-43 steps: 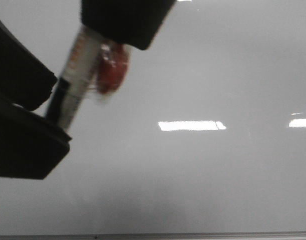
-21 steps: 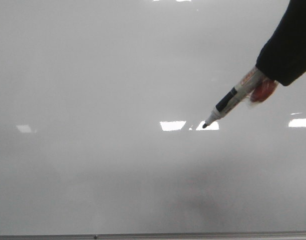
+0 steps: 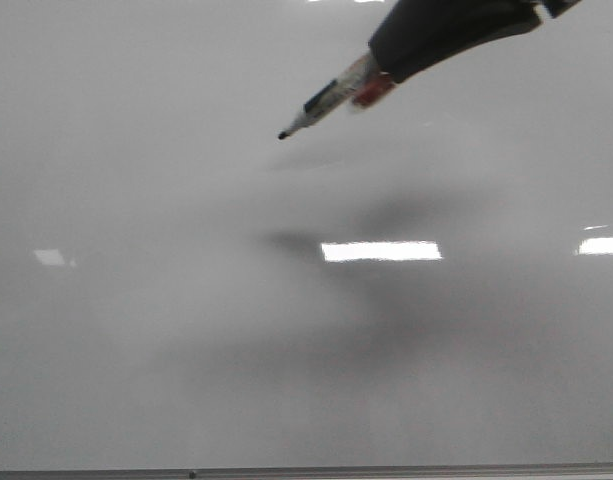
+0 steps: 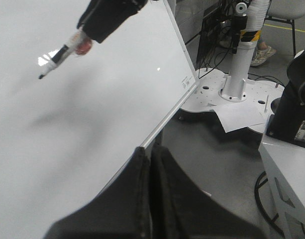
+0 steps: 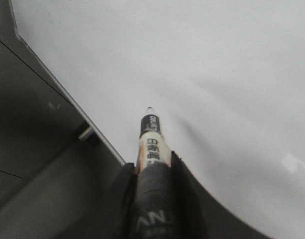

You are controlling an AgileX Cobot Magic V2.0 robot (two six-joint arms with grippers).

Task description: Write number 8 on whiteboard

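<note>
The whiteboard [image 3: 186,330] fills the front view, glossy grey-white, with a thin frame edge along the bottom. No number 8 or any marker line shows on it. My right gripper [image 3: 386,70] comes in from the upper right and is shut on a marker [image 3: 321,102] whose black tip points down-left, close to the board near its upper middle. The marker also shows in the right wrist view [image 5: 151,134] between the shut fingers [image 5: 126,184], and in the left wrist view [image 4: 60,52]. My left gripper [image 4: 151,152] is shut and empty, off the board's corner edge.
Bright rectangular light reflections [image 3: 381,251] lie on the board. In the left wrist view, beside the board [image 4: 92,114], stand a white robot base [image 4: 234,89], cables, a loose paper sheet [image 4: 242,117] on the base plate and a white table corner [image 4: 291,169].
The right gripper with the marker swung from the left near the camera to the right, and now has its tip at the board's upper middle.
</note>
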